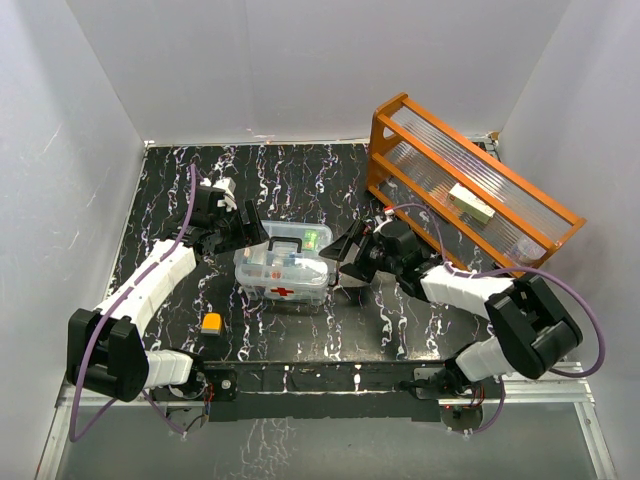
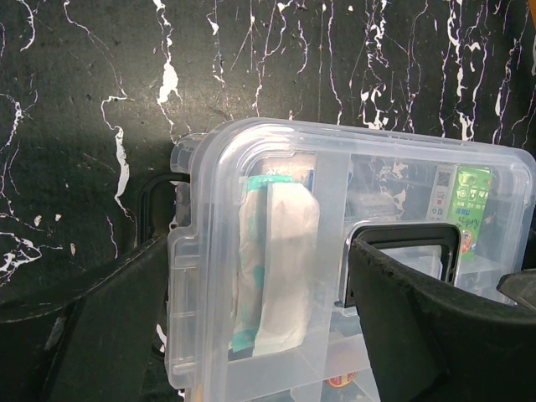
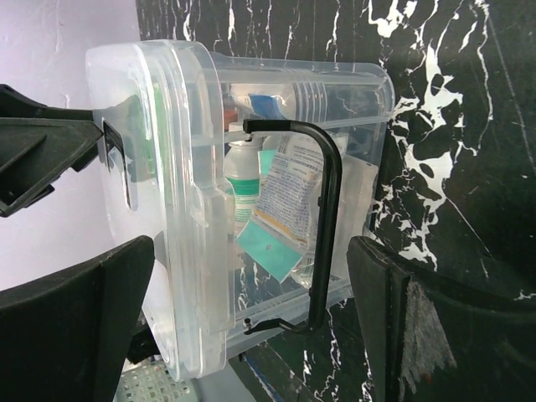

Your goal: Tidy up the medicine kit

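Note:
The medicine kit (image 1: 285, 268) is a clear plastic box with a red cross (image 1: 284, 291) on its near side, in the middle of the table with its lid on. My left gripper (image 1: 245, 230) is open at the kit's left end. In the left wrist view its fingers (image 2: 100, 335) straddle the lid's corner (image 2: 276, 251), one lying over the black handle (image 2: 402, 239). My right gripper (image 1: 350, 262) is open at the kit's right end. In the right wrist view the kit (image 3: 184, 167) and a black wire clasp (image 3: 331, 218) sit between its fingers (image 3: 435, 335). Packets and a small bottle show inside.
An orange wooden rack (image 1: 470, 185) with a ribbed clear panel stands at the back right, with a cream block (image 1: 470, 203) on it. A small orange object (image 1: 211, 322) lies on the black marbled table near the left arm. White walls enclose the table.

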`<action>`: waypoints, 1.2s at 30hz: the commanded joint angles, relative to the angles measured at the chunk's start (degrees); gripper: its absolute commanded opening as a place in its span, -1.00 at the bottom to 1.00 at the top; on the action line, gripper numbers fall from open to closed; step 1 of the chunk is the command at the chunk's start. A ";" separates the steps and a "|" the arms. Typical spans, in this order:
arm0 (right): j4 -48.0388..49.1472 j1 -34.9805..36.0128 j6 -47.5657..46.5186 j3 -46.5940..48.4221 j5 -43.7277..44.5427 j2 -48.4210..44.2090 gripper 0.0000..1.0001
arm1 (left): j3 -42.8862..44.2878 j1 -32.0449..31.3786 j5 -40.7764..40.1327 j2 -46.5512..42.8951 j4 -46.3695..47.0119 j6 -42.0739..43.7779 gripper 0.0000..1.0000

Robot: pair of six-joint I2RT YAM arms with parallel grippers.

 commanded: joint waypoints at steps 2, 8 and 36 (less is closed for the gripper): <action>11.73 0.22 4.81 -1.93 -2.36 2.51 0.97 | -1.13 -0.21 0.45 0.71 -4.09 1.28 0.66; 18.27 0.22 7.48 -3.16 -4.83 4.12 0.97 | -1.14 -0.21 0.62 0.87 -4.09 1.20 0.66; -13.25 2.12 -0.42 6.81 5.75 -3.78 -0.10 | -2.17 -0.29 1.36 -0.08 -3.48 1.19 0.66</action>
